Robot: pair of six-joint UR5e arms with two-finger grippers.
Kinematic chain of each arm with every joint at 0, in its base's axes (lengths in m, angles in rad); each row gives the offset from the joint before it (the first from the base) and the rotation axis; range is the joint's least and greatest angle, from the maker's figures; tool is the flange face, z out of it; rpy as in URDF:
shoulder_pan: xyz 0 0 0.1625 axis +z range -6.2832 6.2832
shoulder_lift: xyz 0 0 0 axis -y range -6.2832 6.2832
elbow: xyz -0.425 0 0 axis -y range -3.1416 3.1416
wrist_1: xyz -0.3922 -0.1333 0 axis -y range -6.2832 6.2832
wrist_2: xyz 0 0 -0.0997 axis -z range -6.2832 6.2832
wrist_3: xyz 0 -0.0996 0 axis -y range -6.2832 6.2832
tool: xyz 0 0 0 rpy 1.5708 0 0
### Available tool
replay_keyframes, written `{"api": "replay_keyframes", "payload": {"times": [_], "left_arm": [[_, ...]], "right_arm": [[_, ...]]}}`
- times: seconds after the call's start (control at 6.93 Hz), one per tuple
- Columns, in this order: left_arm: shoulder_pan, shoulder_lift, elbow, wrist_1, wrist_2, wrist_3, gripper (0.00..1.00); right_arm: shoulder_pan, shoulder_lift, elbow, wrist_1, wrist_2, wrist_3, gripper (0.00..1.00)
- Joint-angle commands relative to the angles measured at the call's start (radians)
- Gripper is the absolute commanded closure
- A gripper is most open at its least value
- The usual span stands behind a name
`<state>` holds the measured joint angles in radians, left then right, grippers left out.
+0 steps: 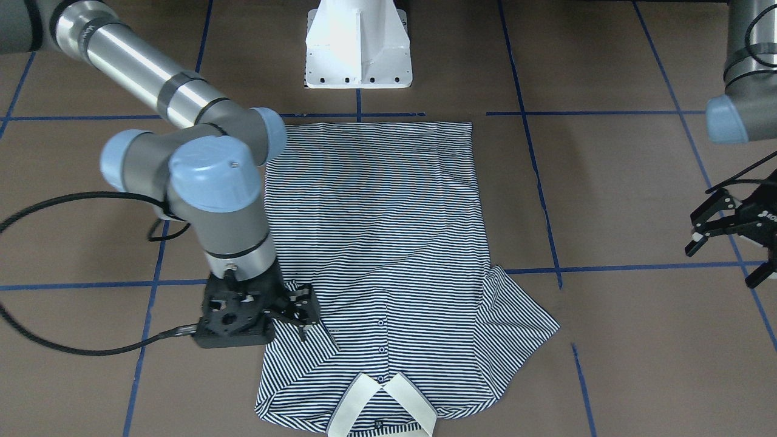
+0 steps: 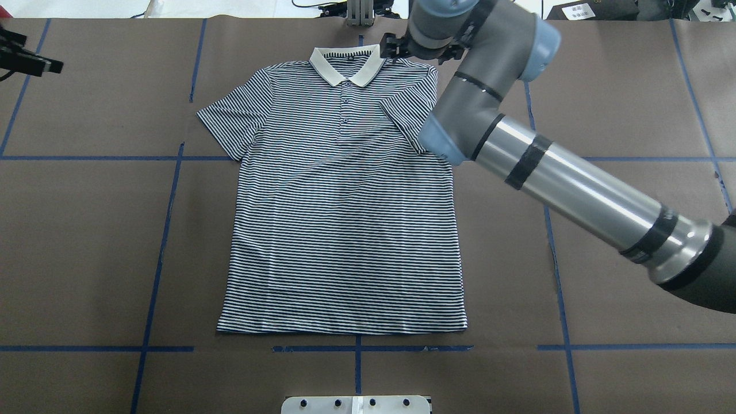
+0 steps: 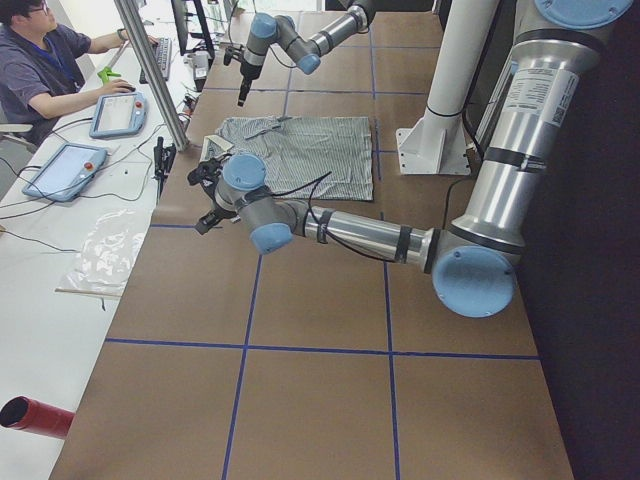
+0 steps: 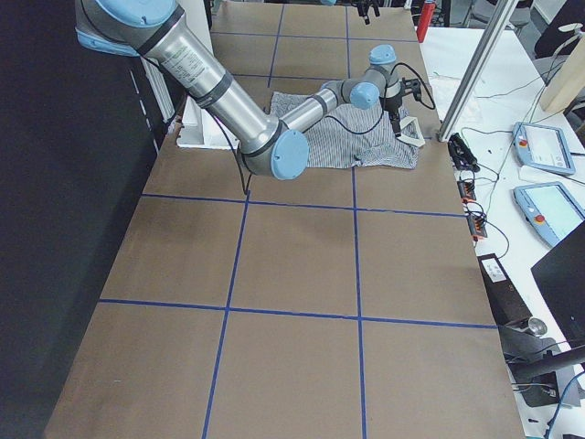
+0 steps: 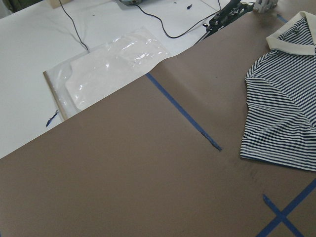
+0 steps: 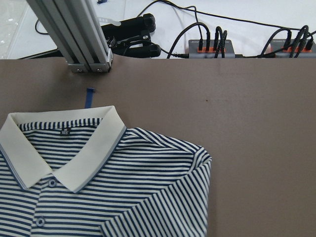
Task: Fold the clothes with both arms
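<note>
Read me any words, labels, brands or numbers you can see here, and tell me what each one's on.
Nothing is clear enough to quote.
Neck tag inside the polo shirt collar: pale marks, too small to read.
Sticker on the left arm: print too small to read.
White label at the overhead view's top right: blurred.

Polo shirt (image 2: 345, 230) on table's (image 2: 86, 230) middle, right claw (image 1: 303, 315) over its shoulder, left claw (image 1: 725, 258) well apart leftward
</note>
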<state>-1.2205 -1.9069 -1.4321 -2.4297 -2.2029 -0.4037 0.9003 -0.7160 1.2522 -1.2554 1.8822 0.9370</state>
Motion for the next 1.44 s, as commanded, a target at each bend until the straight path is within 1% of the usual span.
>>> {"api": "replay_keyframes", "payload": {"times": [0.0, 0.14, 0.29, 0.43, 0.58, 0.72, 1.16, 1.3], "left_arm": [[0.143, -0.131, 0.077, 0.012, 0.191, -0.295, 0.08], [0.165, -0.189, 0.155, 0.011, 0.227, -0.373, 0.14], [0.182, -0.222, 0.206, 0.008, 0.305, -0.415, 0.14], [0.217, -0.224, 0.217, 0.008, 0.384, -0.467, 0.14], [0.281, -0.221, 0.229, 0.001, 0.452, -0.550, 0.15], [0.342, -0.222, 0.251, 0.000, 0.519, -0.625, 0.23], [0.387, -0.221, 0.280, -0.003, 0.526, -0.627, 0.25], [0.392, -0.221, 0.294, -0.011, 0.529, -0.627, 0.28]], "right_arm": [[0.148, -0.175, 0.102, 0.016, 0.156, -0.221, 0.00], [0.182, -0.212, 0.113, 0.016, 0.190, -0.284, 0.00], [0.189, -0.223, 0.118, 0.017, 0.193, -0.287, 0.00], [0.189, -0.223, 0.119, 0.017, 0.193, -0.285, 0.00], [0.187, -0.224, 0.119, 0.017, 0.192, -0.282, 0.00], [0.189, -0.230, 0.127, 0.017, 0.190, -0.280, 0.00], [0.189, -0.240, 0.131, 0.017, 0.190, -0.283, 0.00], [0.187, -0.247, 0.131, 0.017, 0.192, -0.285, 0.00]]}}
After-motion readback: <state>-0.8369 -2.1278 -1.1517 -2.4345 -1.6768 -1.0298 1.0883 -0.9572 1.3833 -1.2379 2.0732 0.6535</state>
